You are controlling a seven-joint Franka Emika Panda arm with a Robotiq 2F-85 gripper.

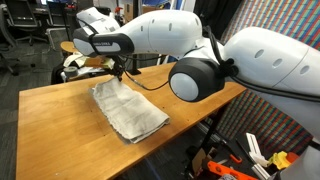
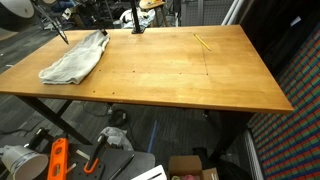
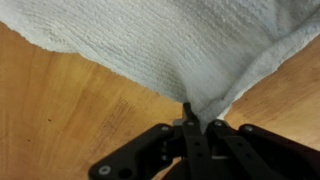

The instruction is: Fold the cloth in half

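Observation:
A grey-white cloth [image 1: 130, 110] lies mostly flat on the wooden table [image 1: 50, 115]. In both exterior views it sits near one table edge [image 2: 75, 58]. My gripper [image 1: 118, 72] is at the cloth's far end, low over the table. In the wrist view my gripper [image 3: 200, 122] is shut on a corner of the cloth [image 3: 170, 50]. The fabric rises from the pinched corner and spreads out over the wood. In an exterior view only a thin dark part of my gripper [image 2: 62, 34] shows beside the cloth.
A thin yellow stick [image 2: 203, 41] lies on the table [image 2: 190, 75] far from the cloth. Orange tools [image 2: 58, 160] lie on a dark grey stand, with a cardboard box [image 2: 195, 168] beside it. Chairs and clutter stand behind the table [image 1: 30, 30].

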